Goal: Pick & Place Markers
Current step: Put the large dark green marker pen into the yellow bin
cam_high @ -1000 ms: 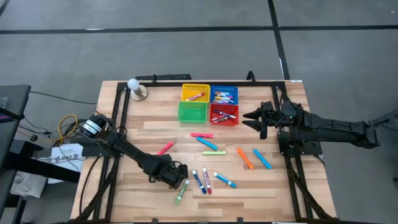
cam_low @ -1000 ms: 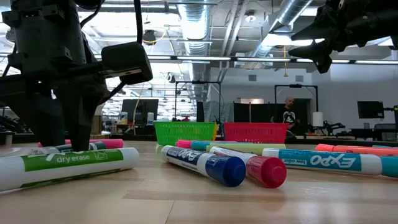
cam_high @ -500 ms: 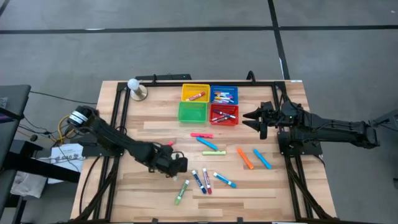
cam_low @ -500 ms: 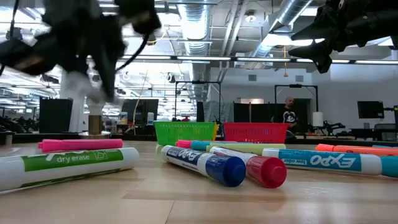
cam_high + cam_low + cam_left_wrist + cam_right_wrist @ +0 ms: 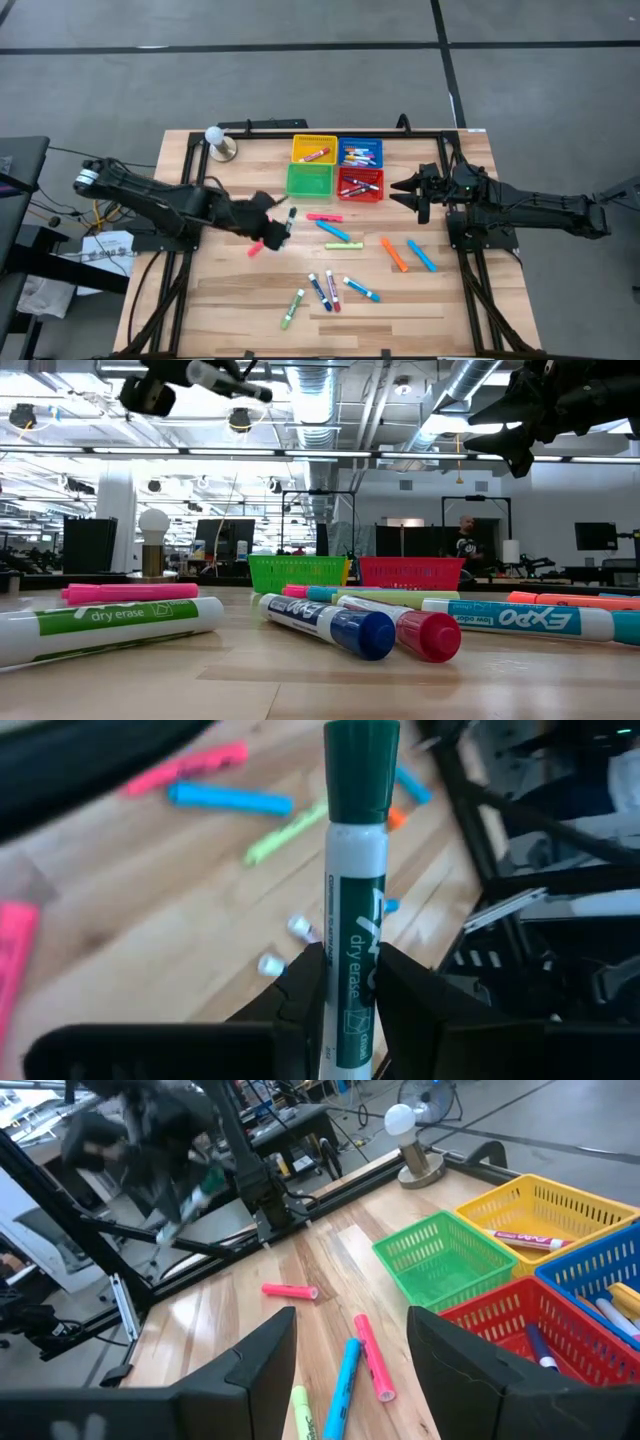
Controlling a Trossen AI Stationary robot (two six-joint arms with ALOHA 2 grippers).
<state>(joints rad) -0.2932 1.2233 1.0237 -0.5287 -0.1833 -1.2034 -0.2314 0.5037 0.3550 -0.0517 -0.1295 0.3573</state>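
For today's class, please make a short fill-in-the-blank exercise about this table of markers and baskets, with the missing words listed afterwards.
1. The left gripper holds a marker with a dark ____ cap.
2. The green basket holds ____ markers.
3. The right gripper, beside the red basket, is ____.
4. The yellow basket holds ____ marker.

Missing words: green; no; open; one

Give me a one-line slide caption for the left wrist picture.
Left gripper jaws shut on a green-capped marker, held above the wooden table.
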